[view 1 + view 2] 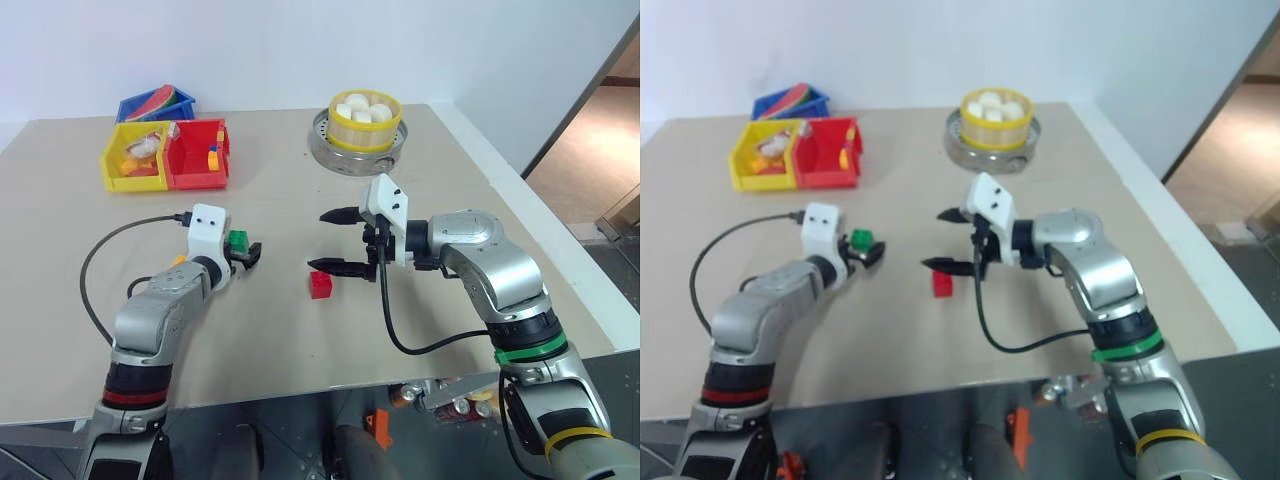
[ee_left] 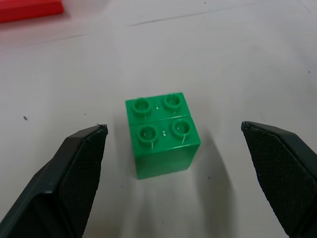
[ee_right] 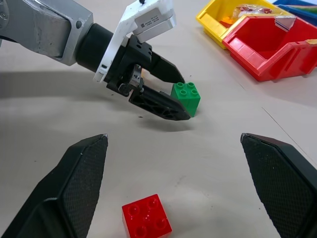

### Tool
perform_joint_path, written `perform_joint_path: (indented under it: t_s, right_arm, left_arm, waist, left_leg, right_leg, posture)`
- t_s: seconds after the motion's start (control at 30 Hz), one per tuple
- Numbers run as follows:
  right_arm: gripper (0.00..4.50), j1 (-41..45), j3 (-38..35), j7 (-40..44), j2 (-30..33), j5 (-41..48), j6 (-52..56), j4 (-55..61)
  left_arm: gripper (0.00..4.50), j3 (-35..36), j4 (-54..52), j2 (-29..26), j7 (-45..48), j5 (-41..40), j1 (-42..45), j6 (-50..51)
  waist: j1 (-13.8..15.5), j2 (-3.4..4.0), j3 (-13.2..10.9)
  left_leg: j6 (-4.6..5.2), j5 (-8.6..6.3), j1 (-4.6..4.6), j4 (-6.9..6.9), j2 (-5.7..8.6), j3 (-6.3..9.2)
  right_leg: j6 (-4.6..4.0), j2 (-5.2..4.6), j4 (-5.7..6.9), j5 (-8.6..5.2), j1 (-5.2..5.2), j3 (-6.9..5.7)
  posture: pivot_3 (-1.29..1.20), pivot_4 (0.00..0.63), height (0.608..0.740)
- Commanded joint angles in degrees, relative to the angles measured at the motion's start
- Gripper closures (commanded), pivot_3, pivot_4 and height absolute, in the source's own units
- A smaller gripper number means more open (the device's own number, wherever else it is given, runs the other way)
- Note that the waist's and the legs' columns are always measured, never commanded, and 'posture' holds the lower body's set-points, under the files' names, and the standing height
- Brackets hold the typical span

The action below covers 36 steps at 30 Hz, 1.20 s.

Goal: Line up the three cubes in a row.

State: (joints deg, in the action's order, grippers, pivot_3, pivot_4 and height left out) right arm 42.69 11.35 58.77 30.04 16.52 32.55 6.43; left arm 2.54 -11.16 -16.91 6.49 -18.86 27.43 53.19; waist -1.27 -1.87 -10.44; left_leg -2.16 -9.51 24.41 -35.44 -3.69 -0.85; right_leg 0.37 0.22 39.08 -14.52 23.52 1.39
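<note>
The green cube [image 2: 162,135] stands on the tan table [image 1: 300,340], studs up. My left gripper [image 1: 246,249] is open, a finger on either side of the cube and not touching it. The red cube [image 1: 320,285] lies near the table's middle, studs up. My right gripper [image 1: 337,240] hangs open just above and beyond it, pointing towards the left arm, nothing between its fingers. In the right wrist view the red cube [image 3: 146,217] sits low between the open fingers, with the green cube [image 3: 186,96] farther off. A sliver of orange [image 1: 178,260] shows behind my left wrist; whether it is the yellow-orange cube I cannot tell.
Red bin [image 1: 197,155], yellow bin [image 1: 128,160] and blue bin [image 1: 155,103] stand at the back left. A yellow steamer of white buns [image 1: 365,118] sits on a metal dish at the back centre. A black cable [image 1: 95,260] loops left of the left arm.
</note>
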Motion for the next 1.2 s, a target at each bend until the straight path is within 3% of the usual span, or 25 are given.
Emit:
perform_joint_path:
  t_s: [0.03,0.23,0.9,1.0,1.2]
  right_arm:
    - [0.0,0.1,-0.7,-0.4,0.6,0.1,-0.8,1.5]
    - [0.0,-0.3,-0.8,-0.7,1.0,0.1,-0.8,1.8]
    - [0.0,1.0,-0.7,-0.3,1.2,-0.7,-2.2,-0.3]
    - [0.0,0.8,-0.7,-0.3,1.2,-0.7,-2.0,0.0]
    - [0.0,0.4,-0.8,-0.3,1.6,-0.7,-1.8,0.5]
  left_arm:
    - [0.57,0.5,0.7,0.4,-0.2,0.8,2.1,1.1]
    - [2.43,-0.2,1.9,0.7,-0.2,2.1,2.8,1.4]
    - [2.43,-3.1,5.4,-2.2,7.3,4.5,2.8,-1.6]
    - [3.19,-3.0,6.1,-1.9,6.8,5.2,3.2,-2.4]
    - [3.21,-3.1,7.0,-2.2,7.2,6.4,3.7,-3.6]
  waist:
    - [0.0,0.0,0.0]
    - [0.0,0.0,0.0]
    - [0.0,0.0,0.0]
    - [0.0,0.0,0.0]
    - [0.0,0.0,0.0]
  left_leg:
    - [0.0,0.0,0.0,0.0,0.01,0.0]
    - [0.0,0.0,0.01,0.01,0.01,0.01]
    - [0.0,0.0,0.03,0.02,0.03,0.0]
    - [0.0,0.0,0.03,0.02,0.04,0.0]
    - [0.0,0.0,0.02,0.02,0.03,0.0]
  right_leg:
    - [0.0,0.0,0.0,0.0,0.0,0.0]
    - [0.01,0.0,0.0,0.0,0.01,0.0]
    - [0.02,-0.04,-0.02,-0.01,0.03,-0.01]
    - [0.02,-0.04,-0.02,-0.01,0.03,0.0]
    - [0.02,-0.03,-0.02,-0.01,0.03,0.0]
  posture:
    - [0.0,0.15,0.74]
    - [0.0,0.15,0.74]
    - [0.0,0.15,0.74]
    - [0.0,0.15,0.74]
    - [0.0,0.15,0.74]
